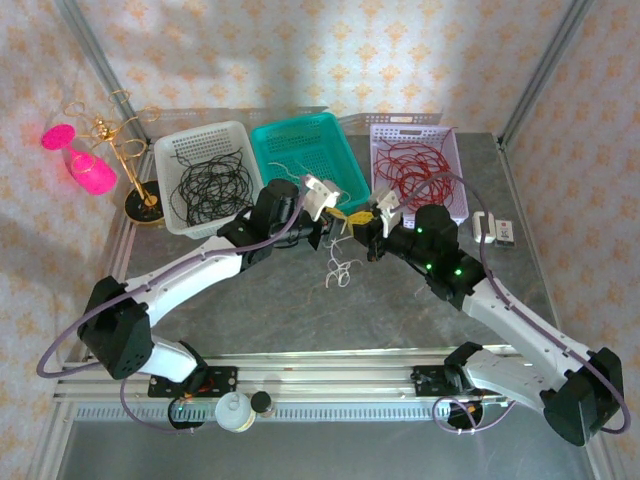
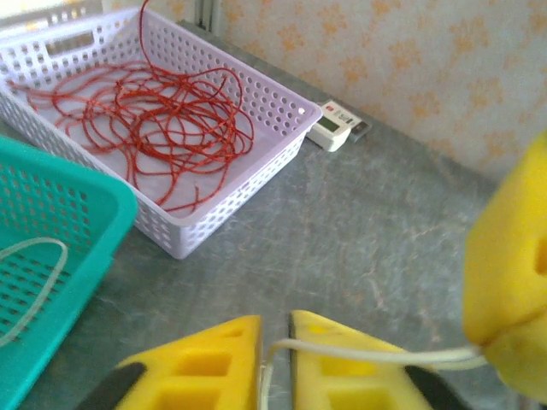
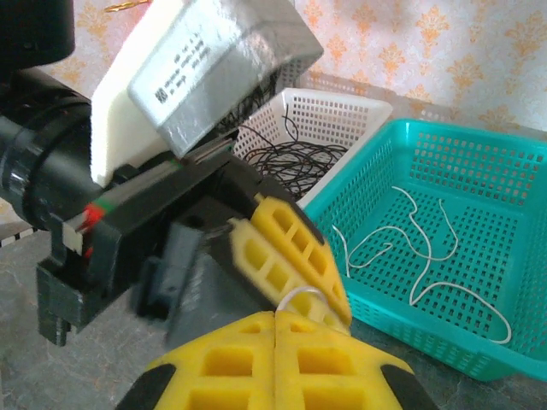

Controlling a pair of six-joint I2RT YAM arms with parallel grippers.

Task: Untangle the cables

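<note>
A white cable (image 2: 376,352) is pinched by my right gripper. My left gripper (image 2: 275,329) is closing on it, and the strand runs right to the other gripper's yellow finger (image 2: 513,282). My right gripper (image 3: 275,318) is shut, with a small white loop (image 3: 304,294) rising from its tips against the left fingers (image 3: 286,248). From above, the left gripper (image 1: 343,215) and right gripper (image 1: 362,220) meet tip to tip over the table, and the white cable's loose end (image 1: 340,270) lies below them. Red cables (image 2: 162,128) lie in the lilac basket (image 2: 256,184).
Three baskets line the back: a white basket (image 1: 205,135) holding black cables (image 1: 212,185), a teal basket (image 1: 345,185) holding white strands (image 3: 410,248), and the lilac basket (image 1: 452,160). A small white device (image 1: 497,230) sits right of it. A gold wire stand (image 1: 140,195) and pink objects (image 1: 90,172) stand at the back left.
</note>
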